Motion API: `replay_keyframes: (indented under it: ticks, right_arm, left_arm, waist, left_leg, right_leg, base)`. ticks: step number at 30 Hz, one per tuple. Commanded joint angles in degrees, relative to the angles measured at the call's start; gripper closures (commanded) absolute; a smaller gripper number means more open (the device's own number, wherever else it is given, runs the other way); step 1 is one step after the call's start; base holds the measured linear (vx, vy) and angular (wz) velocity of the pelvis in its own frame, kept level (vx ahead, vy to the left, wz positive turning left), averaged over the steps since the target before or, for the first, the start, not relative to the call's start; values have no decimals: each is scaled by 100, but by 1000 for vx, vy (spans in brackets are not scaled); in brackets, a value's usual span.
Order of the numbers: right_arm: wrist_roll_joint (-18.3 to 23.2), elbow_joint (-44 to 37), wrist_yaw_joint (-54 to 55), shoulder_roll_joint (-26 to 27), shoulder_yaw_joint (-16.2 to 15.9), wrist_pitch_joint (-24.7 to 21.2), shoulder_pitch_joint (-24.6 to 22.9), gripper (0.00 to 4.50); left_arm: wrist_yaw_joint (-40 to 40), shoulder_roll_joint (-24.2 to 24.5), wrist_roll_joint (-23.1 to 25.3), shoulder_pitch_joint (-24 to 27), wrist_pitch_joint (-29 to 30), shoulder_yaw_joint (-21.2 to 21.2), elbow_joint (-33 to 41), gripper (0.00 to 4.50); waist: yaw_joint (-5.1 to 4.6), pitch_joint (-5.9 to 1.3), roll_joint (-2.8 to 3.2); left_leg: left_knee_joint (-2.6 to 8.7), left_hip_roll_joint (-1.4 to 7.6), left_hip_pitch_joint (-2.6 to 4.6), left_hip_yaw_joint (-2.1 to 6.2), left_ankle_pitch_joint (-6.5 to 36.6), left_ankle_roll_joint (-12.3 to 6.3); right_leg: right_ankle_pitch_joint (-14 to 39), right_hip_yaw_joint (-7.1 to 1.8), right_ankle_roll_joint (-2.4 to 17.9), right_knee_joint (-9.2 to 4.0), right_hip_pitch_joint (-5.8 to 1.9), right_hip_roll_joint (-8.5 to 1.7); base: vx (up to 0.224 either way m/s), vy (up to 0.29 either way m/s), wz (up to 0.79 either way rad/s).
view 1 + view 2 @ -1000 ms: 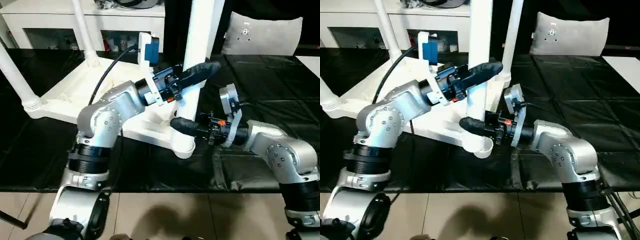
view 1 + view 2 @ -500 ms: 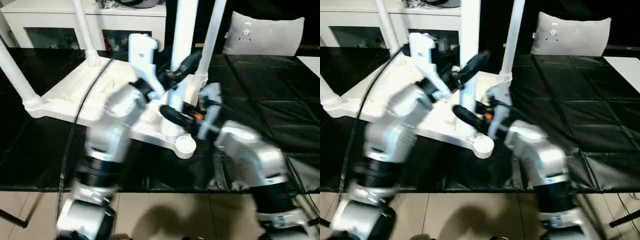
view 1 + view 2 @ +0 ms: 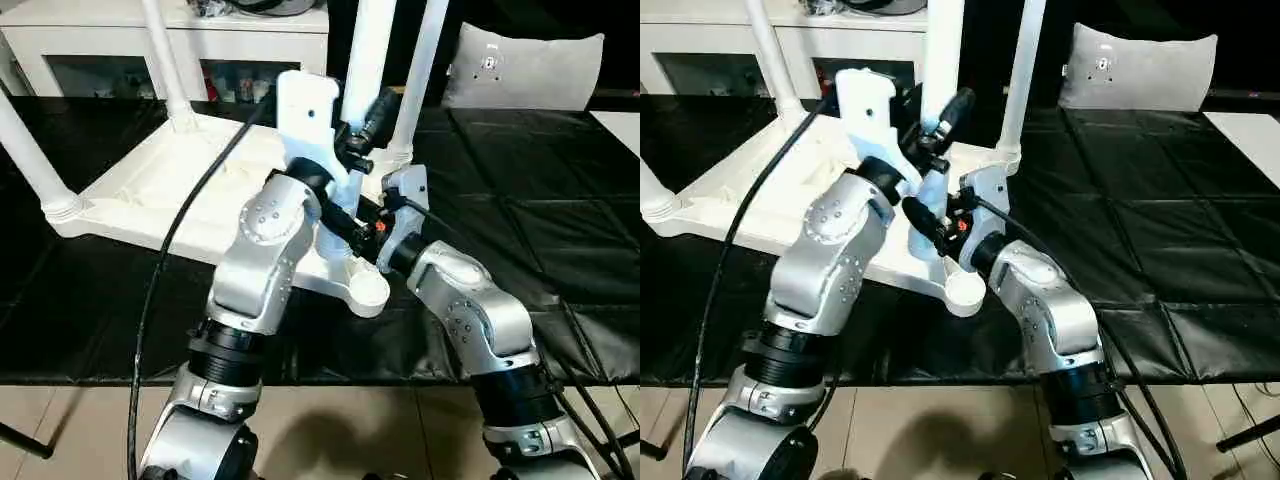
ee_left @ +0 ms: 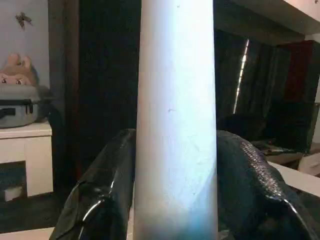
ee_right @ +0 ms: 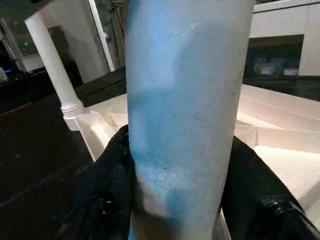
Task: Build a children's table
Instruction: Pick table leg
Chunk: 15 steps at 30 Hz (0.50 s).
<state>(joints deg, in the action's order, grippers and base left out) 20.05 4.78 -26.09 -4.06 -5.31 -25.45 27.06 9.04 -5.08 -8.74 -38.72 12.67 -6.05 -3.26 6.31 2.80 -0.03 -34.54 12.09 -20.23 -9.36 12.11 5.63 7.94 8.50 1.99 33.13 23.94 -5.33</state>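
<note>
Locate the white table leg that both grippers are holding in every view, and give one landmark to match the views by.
Left eye view: held leg rises upright at top centre, above both grippers.
Right eye view: same leg, top centre-left.
Left wrist view: leg runs up the middle between the left gripper's fingers.
Right wrist view: leg in the middle, between the right gripper's fingers.
Shared landmark: tabletop, underside up.

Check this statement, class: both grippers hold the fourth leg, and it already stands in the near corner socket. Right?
No. The near corner socket is empty in the left eye view. The left gripper and right gripper do hold the fourth leg.
</note>
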Motion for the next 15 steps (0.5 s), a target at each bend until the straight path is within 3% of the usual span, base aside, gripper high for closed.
replay_keyframes:
  ticks: [1, 5, 8, 10, 15]
  right_arm:
    - [-61, 9, 51, 7, 19, 91, 135, 259]
    - [92, 25, -33, 72, 96, 19, 154, 259]
    - [190, -10, -90, 84, 142, -72, 159, 187]
    - [359, -74, -167, 75, 247, -159, 133, 180]
    - [344, -290, -567, -289, 173, -188, 58, 144]
  left_arm:
    - [-73, -28, 55, 20, -7, -19, -43, 229]
    - [-87, -72, 5, 11, 37, 57, -90, 259]
    - [-97, -87, -21, 3, 57, 98, -111, 271]
    - [-62, -70, -129, -22, 140, 188, -178, 271]
    - [220, 45, -603, -202, 425, 523, -372, 273]
  waist:
    - [-7, -441, -39]
    - [-9, -444, -44]
    - [-13, -442, -37]
    - [-17, -442, -5]
    - [3, -438, -15]
  left_leg:
    - [361, 75, -57, -5, 421, -251]
    - [357, 75, -59, -9, 393, -268]
    - [360, 84, -53, -4, 397, -290]
    - [359, 83, -45, -8, 422, -292]
    - [353, 62, -52, -11, 427, -312]
  right_leg:
    - [1811, -318, 145, -387, -420, -303]
    - [1749, -325, 188, -378, -423, -305]
    - [1731, -325, 221, -378, -421, -304]
    - [1685, -327, 261, -384, -417, -301]
    - [1741, -318, 216, -395, -430, -293]
  base:
    - [0, 0, 0]
    - [0, 0, 0]
    - [0, 0, 0]
    - [0, 0, 0]
    - [0, 0, 0]
